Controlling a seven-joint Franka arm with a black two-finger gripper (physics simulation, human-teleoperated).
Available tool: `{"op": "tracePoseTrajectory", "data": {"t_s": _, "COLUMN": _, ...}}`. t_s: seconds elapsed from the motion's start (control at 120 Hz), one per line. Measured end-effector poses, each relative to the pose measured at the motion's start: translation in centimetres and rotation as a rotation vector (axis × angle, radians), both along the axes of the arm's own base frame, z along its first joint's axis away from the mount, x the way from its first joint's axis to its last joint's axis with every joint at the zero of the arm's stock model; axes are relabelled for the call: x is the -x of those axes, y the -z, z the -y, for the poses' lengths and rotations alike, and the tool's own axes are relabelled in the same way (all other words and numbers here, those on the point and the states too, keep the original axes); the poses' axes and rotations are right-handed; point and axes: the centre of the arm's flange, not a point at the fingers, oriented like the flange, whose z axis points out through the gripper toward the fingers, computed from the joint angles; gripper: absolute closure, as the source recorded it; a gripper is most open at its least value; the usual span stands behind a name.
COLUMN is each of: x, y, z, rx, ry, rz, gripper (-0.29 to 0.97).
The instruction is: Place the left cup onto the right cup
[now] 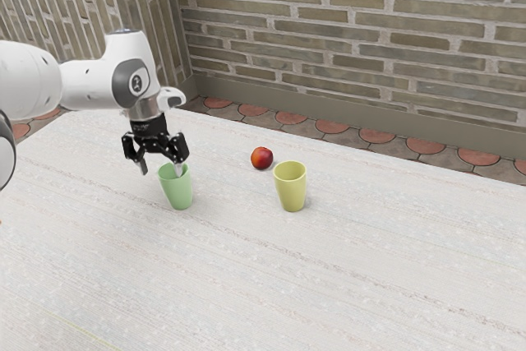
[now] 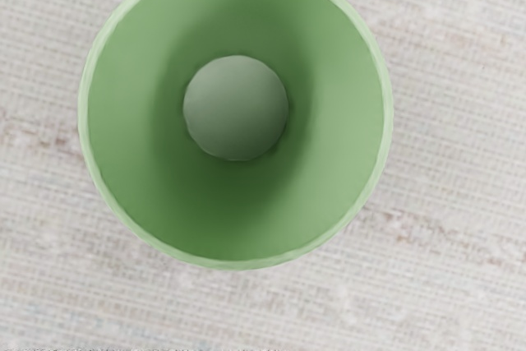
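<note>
Gripper spread wide, empty, hovering at green cup rim; green cup upright on table, yellow cup near it toward exterior view's right.

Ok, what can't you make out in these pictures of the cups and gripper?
Exterior view: whether a finger of the gripper is inside the green cup or behind it; they overlap.
Exterior view: the yellow cup's inner bottom, hidden by its wall.
Exterior view: the red fruit's kind, too small.
Exterior view: the arm's base, cut off at the left edge.
</note>
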Motion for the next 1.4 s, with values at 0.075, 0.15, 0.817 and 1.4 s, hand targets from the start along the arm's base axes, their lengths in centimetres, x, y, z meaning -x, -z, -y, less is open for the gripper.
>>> {"op": "tracePoseTrajectory", "data": {"t_s": 0.075, "x": 0.0, "y": 0.2, "z": -0.1, "rx": -0.004, "ry": -0.016, "rz": 0.008, "gripper": 0.02}}
{"op": "tracePoseTrajectory", "data": {"t_s": 0.15, "x": -0.3, "y": -0.1, "z": 0.2, "rx": -0.010, "ry": -0.022, "rz": 0.026, "gripper": 0.02}}
{"op": "tracePoseTrajectory", "data": {"t_s": 0.817, "x": -3.9, "y": 0.6, "z": 1.9, "rx": -0.062, "ry": -0.024, "rz": 0.077, "gripper": 0.03}}
{"op": "tracePoseTrajectory", "data": {"t_s": 1.4, "x": -4.4, "y": 3.6, "z": 3.0, "rx": -0.054, "ry": -0.035, "rz": 0.047, "gripper": 0.03}}
